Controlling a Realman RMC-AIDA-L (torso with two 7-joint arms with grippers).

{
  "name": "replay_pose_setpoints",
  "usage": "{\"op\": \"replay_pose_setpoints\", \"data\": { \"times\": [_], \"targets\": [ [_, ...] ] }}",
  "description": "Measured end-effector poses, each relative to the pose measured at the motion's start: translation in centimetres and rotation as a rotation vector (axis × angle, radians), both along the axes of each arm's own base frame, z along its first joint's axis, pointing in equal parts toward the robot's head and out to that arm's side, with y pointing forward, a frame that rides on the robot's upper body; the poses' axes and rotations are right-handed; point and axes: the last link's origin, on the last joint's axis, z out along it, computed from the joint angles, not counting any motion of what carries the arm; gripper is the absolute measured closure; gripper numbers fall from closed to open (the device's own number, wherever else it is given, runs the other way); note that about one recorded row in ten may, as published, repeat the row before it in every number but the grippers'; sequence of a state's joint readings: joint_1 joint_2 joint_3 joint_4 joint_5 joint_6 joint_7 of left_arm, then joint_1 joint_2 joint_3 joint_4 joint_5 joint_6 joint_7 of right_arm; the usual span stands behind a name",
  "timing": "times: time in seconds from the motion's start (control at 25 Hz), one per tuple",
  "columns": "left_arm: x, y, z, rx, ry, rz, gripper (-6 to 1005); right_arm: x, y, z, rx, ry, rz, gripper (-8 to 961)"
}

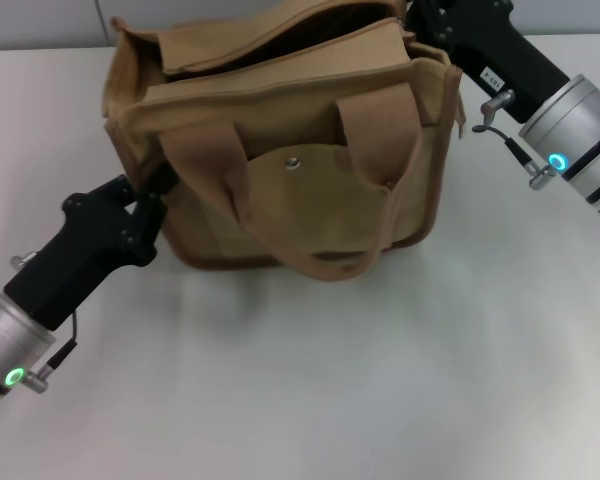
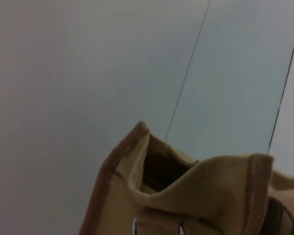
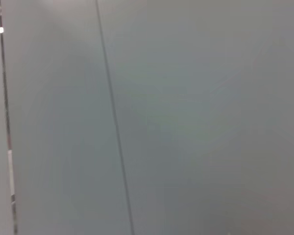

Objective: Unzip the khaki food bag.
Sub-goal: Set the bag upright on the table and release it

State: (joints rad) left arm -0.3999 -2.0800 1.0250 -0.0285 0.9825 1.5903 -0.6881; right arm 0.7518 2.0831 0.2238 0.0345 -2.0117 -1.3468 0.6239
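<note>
The khaki food bag (image 1: 290,150) stands upright on the white table (image 1: 330,380), with its front pocket snap (image 1: 294,161) facing me and both strap handles hanging down the front. Its top (image 1: 280,45) gapes open with a dark gap along the zipper line. My left gripper (image 1: 158,188) is pressed against the bag's lower left side edge and grips it. The left wrist view shows the bag's upper corner (image 2: 210,191) from close by. My right gripper (image 1: 420,22) is at the bag's top right corner, its tips hidden at the picture's edge.
The white table stretches bare in front of the bag and to both sides. The right wrist view shows only a grey wall panel (image 3: 186,122) with a thin seam.
</note>
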Motion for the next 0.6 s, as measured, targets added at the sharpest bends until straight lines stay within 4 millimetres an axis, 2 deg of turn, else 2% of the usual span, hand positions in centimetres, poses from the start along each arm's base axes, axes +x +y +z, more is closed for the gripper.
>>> {"op": "replay_pose_setpoints", "data": {
  "times": [0.24,0.4,0.52,0.6],
  "targets": [
    [0.3,0.7,-0.4,-0.041,-0.004,0.009,850,0.9,0.7,0.1,0.011,0.000,-0.078,836],
    [1.2,1.3,-1.2,-0.154,-0.019,-0.013,848,1.8,0.8,0.2,0.019,0.007,-0.135,819],
    [1.4,1.6,-1.5,-0.195,-0.006,-0.024,847,2.2,-0.1,0.5,0.027,0.032,-0.119,806],
    [1.5,1.2,-1.0,-0.179,-0.017,-0.057,846,2.7,-1.2,1.2,0.036,0.069,-0.091,798]
  ]
}}
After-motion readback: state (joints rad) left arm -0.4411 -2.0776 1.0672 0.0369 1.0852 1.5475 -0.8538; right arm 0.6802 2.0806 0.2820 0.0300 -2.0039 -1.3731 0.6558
